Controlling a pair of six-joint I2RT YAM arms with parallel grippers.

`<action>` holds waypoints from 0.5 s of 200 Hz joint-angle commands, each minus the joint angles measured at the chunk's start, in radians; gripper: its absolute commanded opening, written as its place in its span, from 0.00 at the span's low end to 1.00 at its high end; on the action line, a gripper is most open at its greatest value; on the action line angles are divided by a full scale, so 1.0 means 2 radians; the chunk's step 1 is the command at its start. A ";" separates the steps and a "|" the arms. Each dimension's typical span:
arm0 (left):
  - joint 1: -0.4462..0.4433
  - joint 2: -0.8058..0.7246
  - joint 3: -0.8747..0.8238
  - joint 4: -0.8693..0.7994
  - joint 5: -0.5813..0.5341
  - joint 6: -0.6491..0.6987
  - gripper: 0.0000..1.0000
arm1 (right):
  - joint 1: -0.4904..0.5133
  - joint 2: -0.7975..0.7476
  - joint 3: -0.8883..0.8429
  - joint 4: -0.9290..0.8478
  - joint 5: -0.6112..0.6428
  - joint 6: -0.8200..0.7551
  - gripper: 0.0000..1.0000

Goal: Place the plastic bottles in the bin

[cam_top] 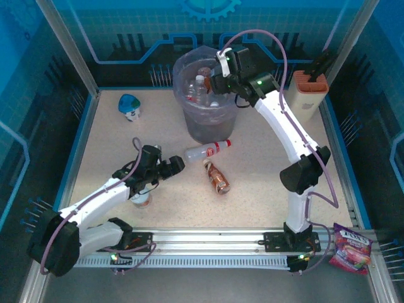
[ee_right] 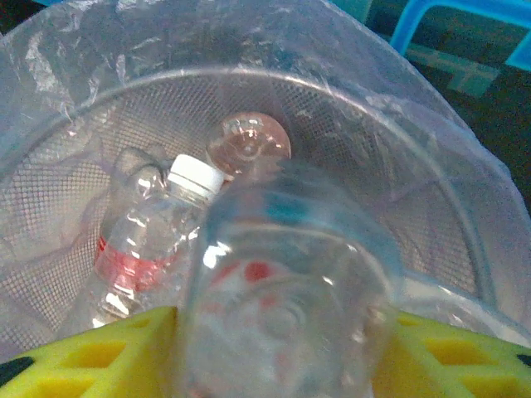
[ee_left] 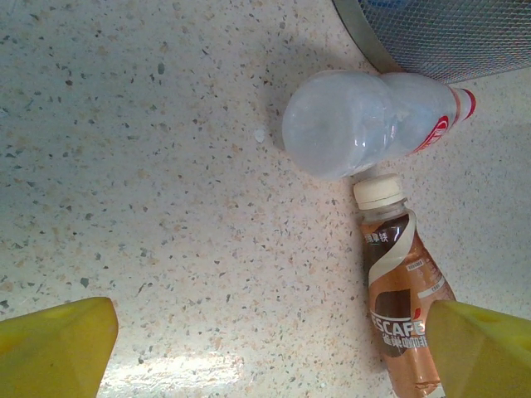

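right jaws over bin [cam_top: 208, 123], bottle [ee_right: 282, 307] between them, clamped or loosed: cannot tell; may catch bag [ee_right: 415, 124] and spill outside. left jaws wide apart above desk [ee_left: 166, 207].

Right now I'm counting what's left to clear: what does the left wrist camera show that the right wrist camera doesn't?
Left wrist adds: a red-labelled bottle and a brown bottle lying on the table, ahead of the wide-open left gripper. Right wrist adds: a white-capped bottle inside the bag, and a blurred bottle between the fingers of the right gripper; gripped or released, I cannot tell. Shared: the mesh wall of the bin.
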State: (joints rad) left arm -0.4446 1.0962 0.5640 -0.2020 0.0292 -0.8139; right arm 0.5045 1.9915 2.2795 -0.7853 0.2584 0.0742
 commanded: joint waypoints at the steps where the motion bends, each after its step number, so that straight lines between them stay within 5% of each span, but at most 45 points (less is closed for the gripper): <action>1: -0.004 -0.003 0.009 -0.007 -0.007 -0.003 0.96 | 0.004 0.033 0.031 0.007 0.017 -0.011 0.56; 74: -0.004 -0.016 0.002 -0.010 -0.011 -0.004 0.96 | 0.001 0.030 0.029 0.008 -0.017 -0.003 0.55; 100: -0.004 -0.013 0.003 -0.005 -0.010 -0.005 0.96 | 0.002 -0.005 0.027 0.008 -0.030 -0.004 0.63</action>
State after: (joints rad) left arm -0.4446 1.0843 0.5640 -0.2058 0.0219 -0.8143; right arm 0.5030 2.0644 2.3253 -0.7486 0.2531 0.0647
